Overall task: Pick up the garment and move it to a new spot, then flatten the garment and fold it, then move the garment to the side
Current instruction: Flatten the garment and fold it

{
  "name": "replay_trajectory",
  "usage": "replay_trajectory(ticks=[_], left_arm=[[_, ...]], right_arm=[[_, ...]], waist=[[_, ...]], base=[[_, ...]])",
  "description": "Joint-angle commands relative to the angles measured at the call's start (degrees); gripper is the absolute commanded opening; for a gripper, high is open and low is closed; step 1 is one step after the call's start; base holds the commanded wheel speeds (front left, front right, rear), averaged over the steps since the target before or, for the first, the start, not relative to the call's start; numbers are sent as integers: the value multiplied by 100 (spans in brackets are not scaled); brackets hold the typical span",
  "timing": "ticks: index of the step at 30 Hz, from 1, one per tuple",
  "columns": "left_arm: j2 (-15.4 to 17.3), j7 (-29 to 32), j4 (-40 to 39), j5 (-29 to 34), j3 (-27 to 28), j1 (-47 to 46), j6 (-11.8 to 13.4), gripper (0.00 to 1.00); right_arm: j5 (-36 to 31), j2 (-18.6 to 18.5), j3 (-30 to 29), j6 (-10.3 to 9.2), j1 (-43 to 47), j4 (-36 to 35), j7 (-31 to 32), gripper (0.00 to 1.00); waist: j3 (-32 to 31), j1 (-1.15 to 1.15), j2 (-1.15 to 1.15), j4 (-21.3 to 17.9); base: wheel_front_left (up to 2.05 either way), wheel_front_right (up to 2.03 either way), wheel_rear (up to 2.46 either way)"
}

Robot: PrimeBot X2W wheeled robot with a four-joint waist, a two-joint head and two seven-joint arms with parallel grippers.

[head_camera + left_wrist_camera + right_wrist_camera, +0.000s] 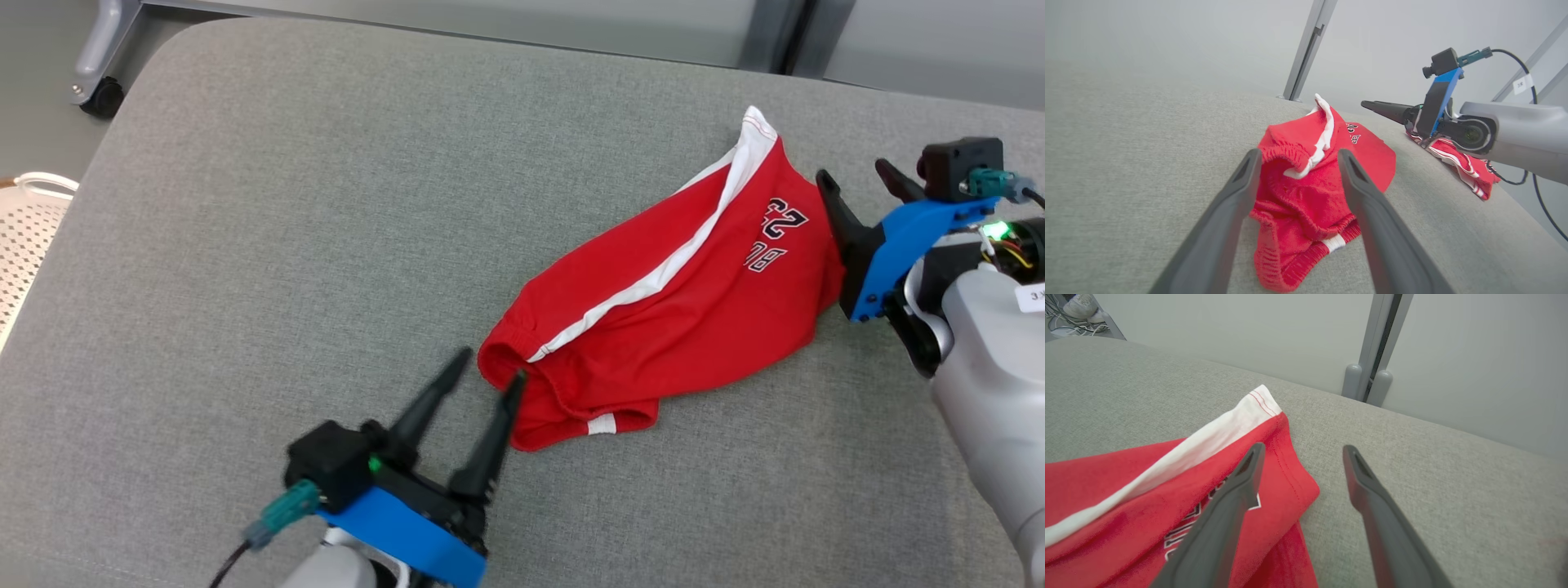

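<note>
Grey upholstered surface (pixel 245 245) bearing the red shorts (pixel 678 327), white-striped, lying crumpled right of centre. At the waistband end, the left gripper (pixel 492 365), fingers apart; at the opposite hem, the right gripper (pixel 852 170), fingers apart. Neither grips cloth.

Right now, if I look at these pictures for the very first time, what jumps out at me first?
The bright red, white-striped garment jumps out first, lying rumpled on the grey cushion, right of the middle in the head view. Next come the two dark-fingered grippers at its ends. The left gripper is open at the near end, and the right gripper is open at the end with the print.
</note>
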Motion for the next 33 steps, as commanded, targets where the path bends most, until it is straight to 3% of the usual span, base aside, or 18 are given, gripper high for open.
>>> replay_trajectory(ticks=[1,5,9,16,23,24,25,26,33], left_arm=[[-38,-23,-189,210,316,120,121,100],[-247,-18,-571,896,1146,362,413,100],[-472,-17,-722,1336,1698,496,515,100],[-972,-18,-651,2209,2776,700,529,100],[-1257,-18,-387,2729,3412,830,377,100],[-1270,-18,-364,2779,3462,841,345,100],[-1289,-18,-334,2821,3508,850,313,100],[-1304,-18,-320,2848,3548,859,284,100],[-1352,-18,-219,3081,3654,976,161,100]], right_arm=[[59,-81,60,2,103,47,41,100],[175,-89,225,2,207,105,96,100],[224,-71,335,2,236,146,164,100],[339,-45,546,2,248,270,296,100],[483,110,729,3,325,388,452,100],[525,141,757,3,343,372,439,79],[553,160,780,3,362,357,412,28],[575,175,805,3,383,339,396,0],[863,229,792,2,565,161,-149,0]], waist=[[-15,1,0,24],[-28,1,0,34],[-16,1,0,33],[57,1,0,29],[67,1,0,24],[61,1,0,21],[44,1,0,17],[28,1,0,11],[-247,1,0,-205]], base=[[0,0,0],[0,0,0],[0,0,0],[0,0,0],[0,0,0],[0,0,0],[0,0,0],[0,0,0],[0,0,0]])
